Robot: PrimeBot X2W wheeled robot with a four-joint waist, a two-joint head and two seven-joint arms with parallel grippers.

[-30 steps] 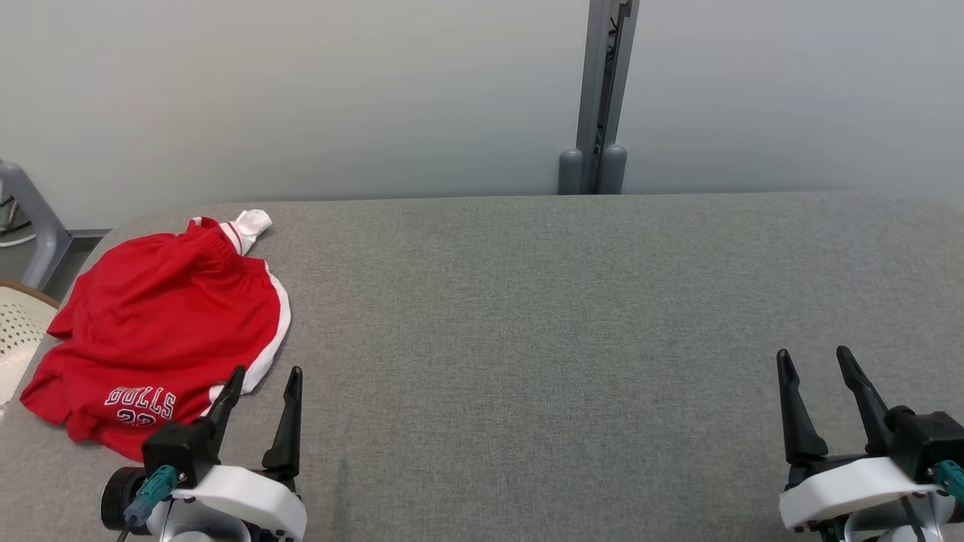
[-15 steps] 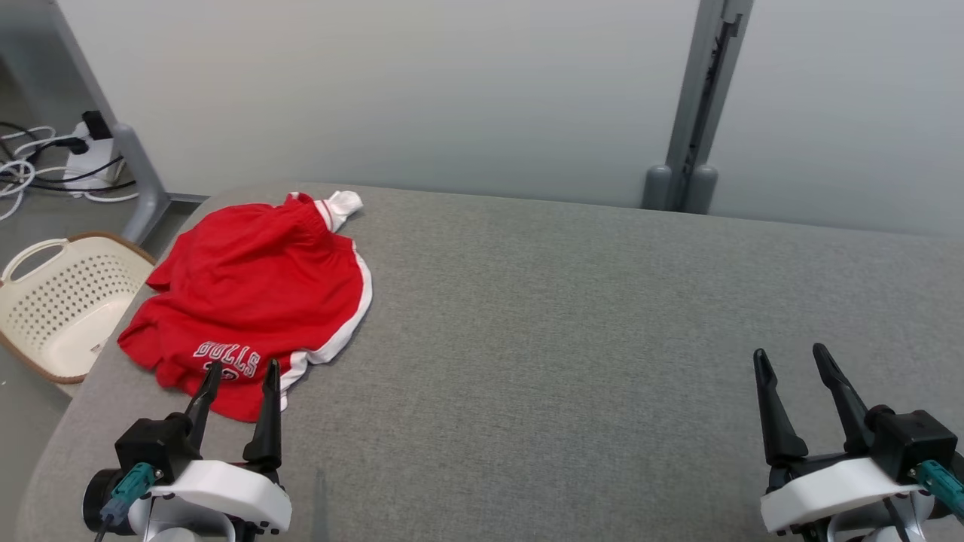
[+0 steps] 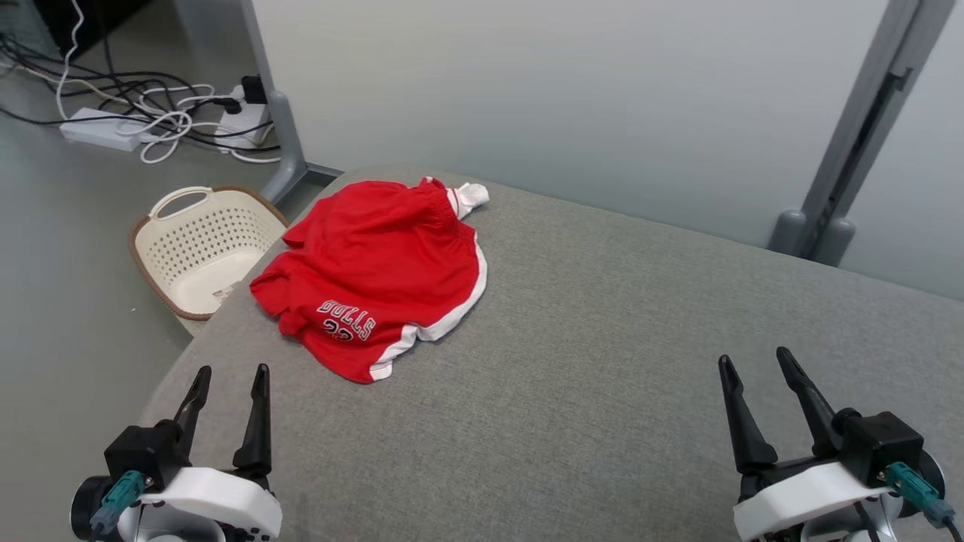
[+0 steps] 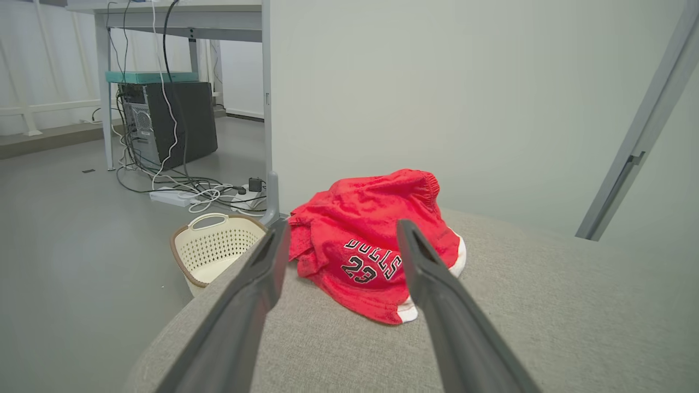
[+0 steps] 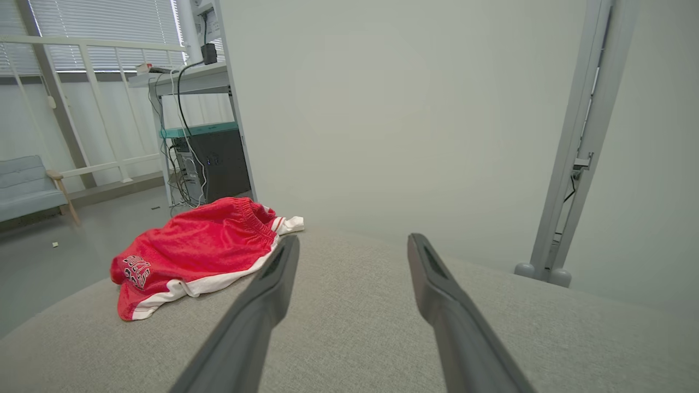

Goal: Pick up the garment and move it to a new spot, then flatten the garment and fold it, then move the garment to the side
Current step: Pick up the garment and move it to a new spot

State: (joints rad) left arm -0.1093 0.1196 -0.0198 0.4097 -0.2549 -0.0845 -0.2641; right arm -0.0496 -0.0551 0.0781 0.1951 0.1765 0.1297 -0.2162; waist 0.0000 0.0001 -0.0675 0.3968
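— What does the robot have at the far left of the room?
— A grey floor (image 3: pixel 60 301) with a white power strip (image 3: pixel 94 126) and a tangle of black and white cables (image 3: pixel 166 120), next to a grey partition leg (image 3: pixel 282 143). In the left wrist view, a black computer tower (image 4: pixel 169 123) stands further back on that floor.
— And closer in?
— A cream perforated basket (image 3: pixel 203 245) with a brown rim sits on the floor, just beside the rounded left end of the counter (image 3: pixel 602 361).
— How does the counter look?
— It is covered in grey woven fabric, and its edges curve down softly. The left gripper (image 3: pixel 233 369) hovers over the near left corner, its two dark fingers spread wide.
— Where is the garment?
— The garment (image 3: pixel 376 263), a pair of red shorts with white trim and "BULLS 23" lettering, lies crumpled near the counter's far left corner. It is ahead of the left gripper and apart from it. A white bit of cloth sticks out at its far end.
— And further right?
— A wide stretch of the grey fabric runs on, backed by a pale, plain wall panel (image 3: pixel 565 90). A grey upright post (image 3: pixel 858 143) with two rounded feet stands behind the far edge. The right gripper (image 3: pixel 754 355) sits at the near right with its fingers parted, well apart from the garment
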